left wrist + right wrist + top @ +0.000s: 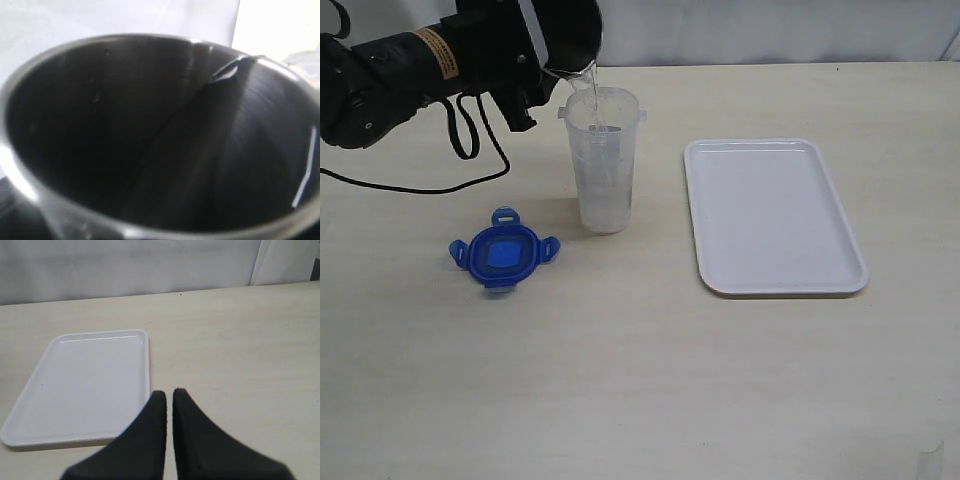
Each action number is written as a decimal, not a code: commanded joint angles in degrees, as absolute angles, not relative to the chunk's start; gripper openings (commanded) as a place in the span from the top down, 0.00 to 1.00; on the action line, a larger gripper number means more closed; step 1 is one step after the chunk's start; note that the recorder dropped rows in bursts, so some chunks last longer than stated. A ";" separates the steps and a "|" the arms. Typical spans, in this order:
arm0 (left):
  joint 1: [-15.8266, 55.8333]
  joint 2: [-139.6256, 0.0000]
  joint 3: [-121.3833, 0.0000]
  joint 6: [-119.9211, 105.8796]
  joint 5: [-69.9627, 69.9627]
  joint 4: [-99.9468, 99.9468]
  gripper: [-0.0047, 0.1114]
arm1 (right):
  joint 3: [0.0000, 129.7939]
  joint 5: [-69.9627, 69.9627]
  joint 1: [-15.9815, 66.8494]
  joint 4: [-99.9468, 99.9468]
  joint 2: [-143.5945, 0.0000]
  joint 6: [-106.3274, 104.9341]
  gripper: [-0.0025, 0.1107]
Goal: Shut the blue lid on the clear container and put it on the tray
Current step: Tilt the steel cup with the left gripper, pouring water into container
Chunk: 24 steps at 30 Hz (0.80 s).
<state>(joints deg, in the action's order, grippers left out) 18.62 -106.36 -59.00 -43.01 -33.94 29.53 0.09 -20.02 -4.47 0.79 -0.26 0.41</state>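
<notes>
The steel cup fills the left wrist view, clasped and tipped by the left gripper, with water running from its lip. The tray lies just past the right gripper, whose fingers are pressed together on nothing. The clear container stands directly below the left fingers, and the blue lid lies lower, beside its base. The pour should go best with the lip centred over the rim and a slow tilt that never knocks the container.

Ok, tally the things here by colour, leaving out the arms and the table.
Blue: 1, the blue lid
Clear: 1, the clear container
White: 1, the tray
Grey: 1, the steel cup
Total: 4
</notes>
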 commanded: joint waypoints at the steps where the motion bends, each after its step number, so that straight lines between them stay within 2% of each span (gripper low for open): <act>1: 18.66 -105.61 -60.17 -43.69 -38.09 28.41 0.96 | 0.00 -19.79 -4.69 0.82 0.00 0.00 0.94; 24: 18.66 -105.61 -60.17 -47.99 -37.57 28.26 0.96 | 0.00 -19.79 -4.69 0.82 0.00 0.00 0.94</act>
<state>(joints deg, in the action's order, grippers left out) 18.62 -106.36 -59.00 -47.76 -34.07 29.53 0.09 -20.02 -4.47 0.79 -0.26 0.41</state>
